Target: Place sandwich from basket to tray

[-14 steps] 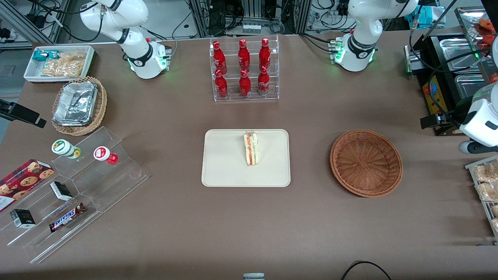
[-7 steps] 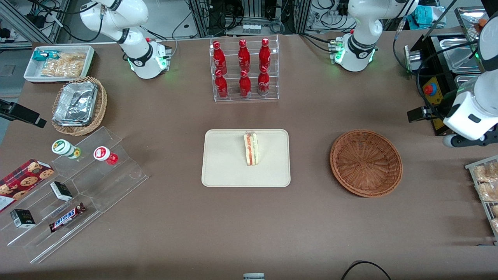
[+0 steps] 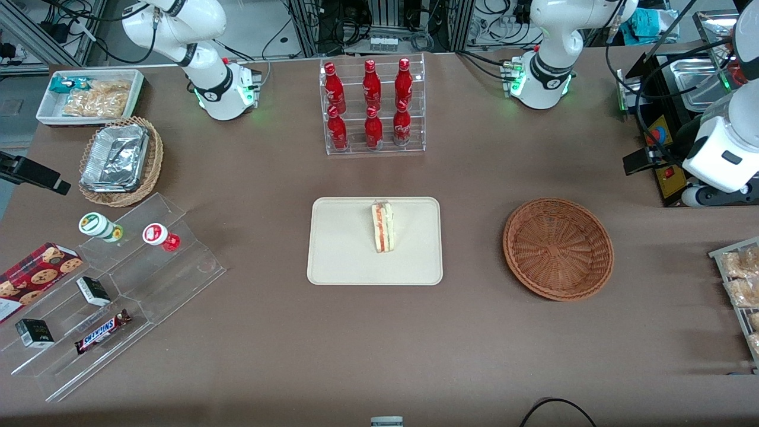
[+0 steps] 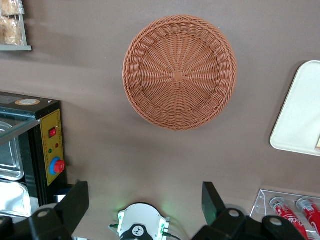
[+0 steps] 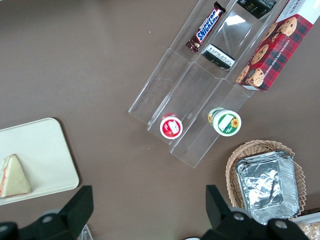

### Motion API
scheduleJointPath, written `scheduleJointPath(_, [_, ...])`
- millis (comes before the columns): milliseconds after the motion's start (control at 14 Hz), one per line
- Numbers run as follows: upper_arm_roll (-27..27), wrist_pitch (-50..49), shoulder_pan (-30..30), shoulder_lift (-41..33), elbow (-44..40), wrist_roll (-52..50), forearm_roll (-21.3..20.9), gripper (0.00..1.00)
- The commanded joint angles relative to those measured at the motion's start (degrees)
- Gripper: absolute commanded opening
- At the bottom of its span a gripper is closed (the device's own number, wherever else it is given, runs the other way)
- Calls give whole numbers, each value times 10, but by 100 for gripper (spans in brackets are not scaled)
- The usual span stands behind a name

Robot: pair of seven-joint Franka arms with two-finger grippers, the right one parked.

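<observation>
1. Since the sandwich (image 3: 383, 227) already lies on the tray (image 3: 338, 261), near the tray's middle and toward its edge farther from the front cam, the transfer looks done, in my judgement.
2. Basket (image 3: 558, 248) sits w/ nothing in it, well apart from the tray, toward the working arm's end of the desk (image 3: 379, 356). Wrist cam confirms: bare weave on the basket (image 4: 179, 77), no load.
3. What's changed over the last sec: the left arm has lifted and pulled back toward the desk's edge, farther from the front cam. It was lower and nearer the pastry rack (image 3: 738, 279) a sec ago; now it hangs beside the black control box (image 3: 664, 154), above desk level.
4. Sandwich, tray, basket: no shift at all across the three front pics.
5. End effector (image 4: 145, 200): fingers spread apart, nothing between them, high above the desk between the basket and the arm's base (image 4: 141, 227).
6. Meaning: this reads as retreat after release, not an approach. Nothing left to carry.
7. Risk seems low. Sandwich stands on a narrow face, so a bump to the tray could tip it, but the arm is well clear.
8. Bottle rack (image 3: 372, 107) and snack shelf (image 3: 112, 296) untouched.
</observation>
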State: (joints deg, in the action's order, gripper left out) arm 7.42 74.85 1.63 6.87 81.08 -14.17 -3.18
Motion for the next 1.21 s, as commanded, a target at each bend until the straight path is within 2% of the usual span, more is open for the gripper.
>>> scheduleJointPath(0, [0,14,-2,-17,20,-24,7,100])
scheduleJointPath(357, [14,14,16,-27,20,-25,7,100])
scheduleJointPath(500, [80,14,70,-27,19,-26,5,100])
scheduleJointPath(1143, [85,14,75,-15,12,-50,5,100])
